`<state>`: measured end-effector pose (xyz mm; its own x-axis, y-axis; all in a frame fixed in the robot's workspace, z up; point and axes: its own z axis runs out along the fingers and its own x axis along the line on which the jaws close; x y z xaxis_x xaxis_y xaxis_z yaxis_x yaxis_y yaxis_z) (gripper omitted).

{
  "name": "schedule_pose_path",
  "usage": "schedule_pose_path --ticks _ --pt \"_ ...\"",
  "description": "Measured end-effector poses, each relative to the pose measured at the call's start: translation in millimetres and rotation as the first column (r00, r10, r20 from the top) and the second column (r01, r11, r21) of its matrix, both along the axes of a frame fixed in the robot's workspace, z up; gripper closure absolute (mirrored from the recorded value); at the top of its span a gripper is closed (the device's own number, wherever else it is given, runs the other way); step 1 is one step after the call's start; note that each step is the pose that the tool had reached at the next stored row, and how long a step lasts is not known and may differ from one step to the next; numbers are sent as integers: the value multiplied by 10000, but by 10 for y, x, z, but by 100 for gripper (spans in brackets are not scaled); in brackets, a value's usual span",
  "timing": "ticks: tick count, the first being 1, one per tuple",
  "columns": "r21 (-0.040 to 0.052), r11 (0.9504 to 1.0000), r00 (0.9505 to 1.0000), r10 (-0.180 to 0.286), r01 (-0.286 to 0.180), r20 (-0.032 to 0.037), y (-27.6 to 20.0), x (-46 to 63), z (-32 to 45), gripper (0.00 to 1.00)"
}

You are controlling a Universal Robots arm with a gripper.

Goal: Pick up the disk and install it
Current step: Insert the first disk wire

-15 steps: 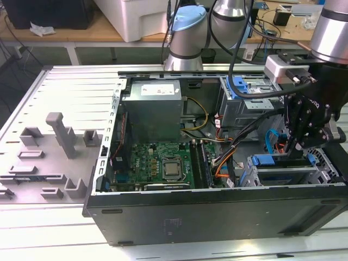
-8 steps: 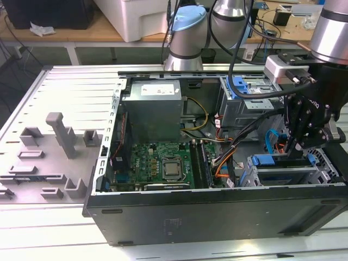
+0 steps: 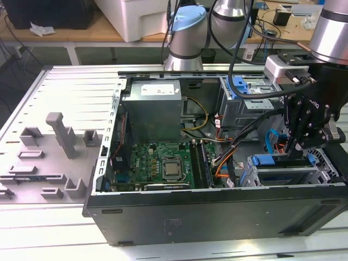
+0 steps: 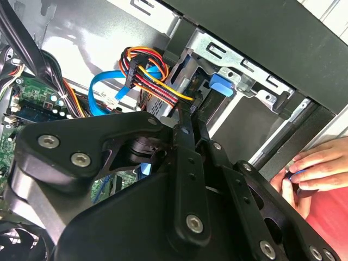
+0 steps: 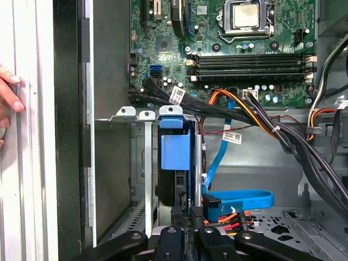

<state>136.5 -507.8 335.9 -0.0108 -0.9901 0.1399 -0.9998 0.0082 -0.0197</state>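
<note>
The disk point(image 5: 174, 182) stands edge-on in the metal drive cage point(image 5: 126, 112), with its blue carrier rail point(image 5: 175, 148) at the open end. In the exterior view the disk's blue rail point(image 3: 270, 160) lies along the top of the cage at the case's front right corner. My gripper point(image 3: 294, 148) hangs right over it. In both wrist views the two black fingers lie close together with the edge of the disk's carrier between them. The gripper point(image 5: 188, 211) has its tips at the disk's end, by the cable plugs. The gripper point(image 4: 186, 120) points at the disk point(image 4: 161, 101) beside a blue latch tab point(image 4: 222, 85).
The open computer case point(image 3: 217, 212) holds a motherboard point(image 3: 163, 163), a grey power supply box point(image 3: 151, 111) and a second cage point(image 3: 247, 95) at the back. Blue, orange and black cables point(image 5: 255, 117) run close to the cage. A person's hands hold a small object beside the case.
</note>
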Motion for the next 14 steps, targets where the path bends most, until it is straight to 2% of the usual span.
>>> schedule_pose_path --ticks 4,5,6,7,14 --pt "6 10000 10000 0 0 0 0 0 -3 82" --pt "5 10000 10000 0 0 0 0 0 -3 76" --pt "4 10000 10000 0 0 0 0 0 -3 76" --pt "1 10000 10000 0 0 0 0 0 -1 70" --pt "0 10000 10000 0 0 0 0 0 -2 70"
